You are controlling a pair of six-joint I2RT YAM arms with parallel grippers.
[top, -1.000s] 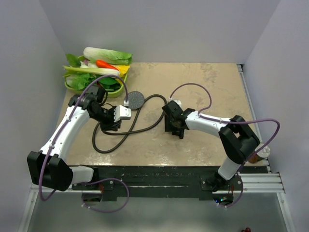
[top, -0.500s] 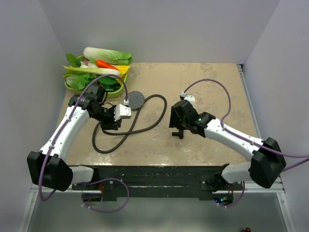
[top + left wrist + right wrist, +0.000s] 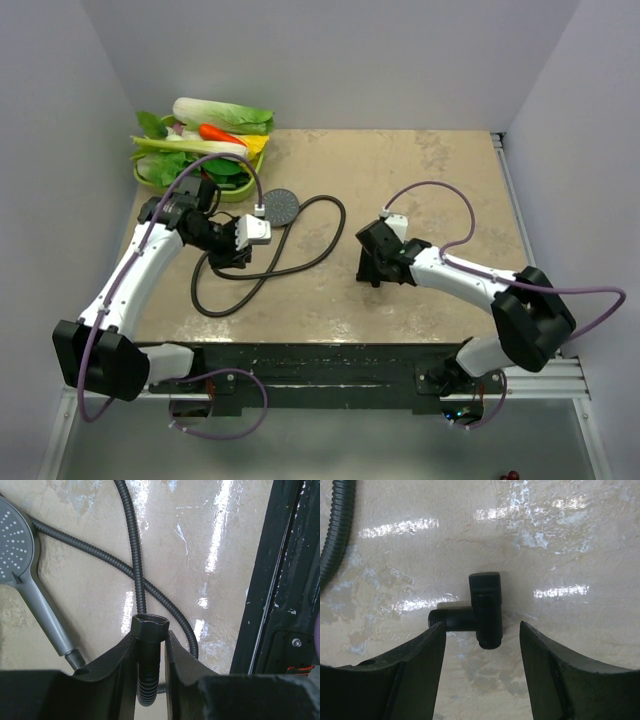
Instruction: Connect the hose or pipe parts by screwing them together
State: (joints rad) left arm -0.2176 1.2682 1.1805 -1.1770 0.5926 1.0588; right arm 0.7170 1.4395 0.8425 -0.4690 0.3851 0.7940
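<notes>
Since a second ago the right arm has swung its elbow out to the right and drawn back, so the right gripper (image 3: 480,627) now sits slightly nearer the right of the table (image 3: 430,170), while the left arm has held its place. At the far left corner a green basket (image 3: 145,180) holds a heap of vegetables, among them a pale cabbage (image 3: 225,115) and a carrot (image 3: 220,133); the items beneath are piled too closely to tell apart. The right gripper's claw is spread wide, and a small black elbow fitting (image 3: 487,605) lies on the table just ahead of the gap. Its threaded stub reaches toward the finger on the left of the wrist view and may be brushing it, though the angle does not settle that. The left gripper (image 3: 150,634) is pinching the dark ribbed hose (image 3: 134,545) right behind its end nut (image 3: 150,626), which stands just clear of the fingertips. Loops of the same hose cross on the table beyond. The grey shower head (image 3: 12,545) lies face up to the left, cut off by the picture's edge, and the end of its handle (image 3: 47,610) disappears behind the left gripper's finger.
</notes>
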